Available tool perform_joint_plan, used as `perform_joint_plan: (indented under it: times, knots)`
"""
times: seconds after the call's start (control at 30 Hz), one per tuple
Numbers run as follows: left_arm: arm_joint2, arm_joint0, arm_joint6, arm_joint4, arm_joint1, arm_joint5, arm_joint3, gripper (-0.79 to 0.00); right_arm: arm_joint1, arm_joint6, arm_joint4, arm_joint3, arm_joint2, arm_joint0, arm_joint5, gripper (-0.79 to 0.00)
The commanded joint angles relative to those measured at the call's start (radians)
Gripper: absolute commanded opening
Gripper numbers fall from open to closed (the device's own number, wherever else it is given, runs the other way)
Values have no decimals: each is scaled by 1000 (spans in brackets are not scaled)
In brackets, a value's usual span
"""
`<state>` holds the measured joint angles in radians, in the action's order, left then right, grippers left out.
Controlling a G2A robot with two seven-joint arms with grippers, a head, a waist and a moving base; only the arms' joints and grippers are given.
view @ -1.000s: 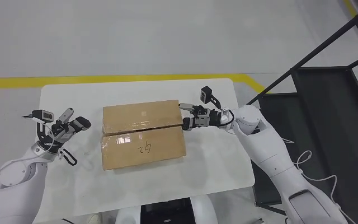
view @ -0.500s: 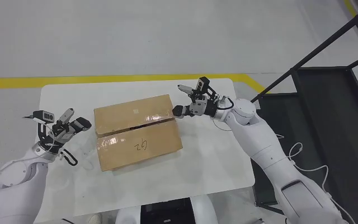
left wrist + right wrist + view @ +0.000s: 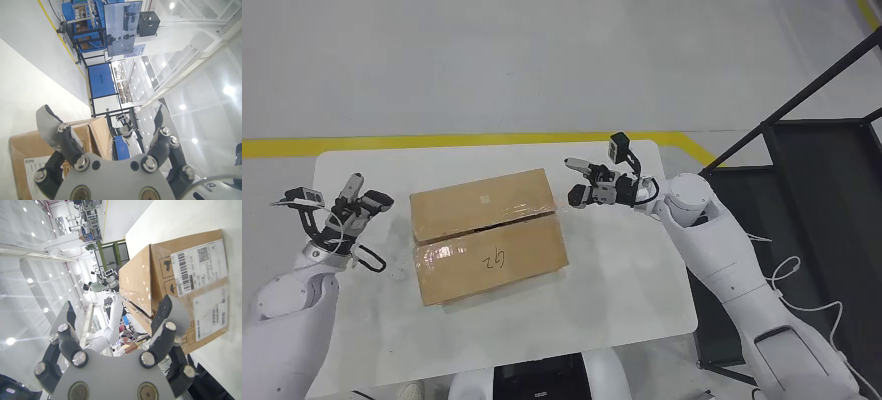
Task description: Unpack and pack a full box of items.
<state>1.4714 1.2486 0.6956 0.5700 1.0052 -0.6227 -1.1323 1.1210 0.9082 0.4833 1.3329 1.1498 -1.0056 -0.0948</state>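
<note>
1. The box (image 3: 487, 245) sat skewed on the table (image 3: 622, 290), flaps closed, seam facing up.
2. The right gripper (image 3: 577, 182) hung just beside the box's right end. Its fingers (image 3: 170, 311) were spread wide and empty, one level with that end's corner.
3. The left gripper (image 3: 364, 192) waited off the box's left end, clear of it, fingers apart, holding nothing.

Pale grey floor (image 3: 542, 60) w/ yellow line (image 3: 442, 143) behind white tabletop (image 3: 632, 290). Black metal rack (image 3: 832, 170) beside it, right side. Hall: blue partitions (image 3: 100, 81), big screen (image 3: 122, 40), round ceiling lights (image 3: 228, 90).
</note>
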Motion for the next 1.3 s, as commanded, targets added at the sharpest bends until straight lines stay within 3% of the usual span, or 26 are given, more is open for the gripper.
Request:
perform_joint_plan:
  times: [0.0, 0.23, 0.57, 0.77, 0.9, 1.03, 1.27]
  knots:
    - [-34, -41, -6, -3, 10, -12, 46, 0, -6, 2, -12, 14, 19, -15, -8, 0]
    - [-140, -159, 58, 31, 46, -28, 166, 0, -24, 18, -59, 46, 65, -55, -28, 0]
    - [-276, -273, 239, 112, 97, 2, 239, 0, -46, 96, -104, 89, 107, -101, -91, 0]
    - [-320, -327, 266, 134, 123, -15, 304, 0, -56, 120, -121, 111, 122, -122, -126, 0]
    - [-293, -335, 244, 135, 122, -57, 348, 0, -59, 106, -117, 112, 134, -130, -115, 0]
    - [-228, -297, 215, 140, 103, -91, 359, 0, -60, 103, -108, 118, 132, -133, -110, 0]
    - [-94, -179, 238, 81, 47, -21, 281, 0, -59, 106, -100, 116, 119, -129, -111, 0]
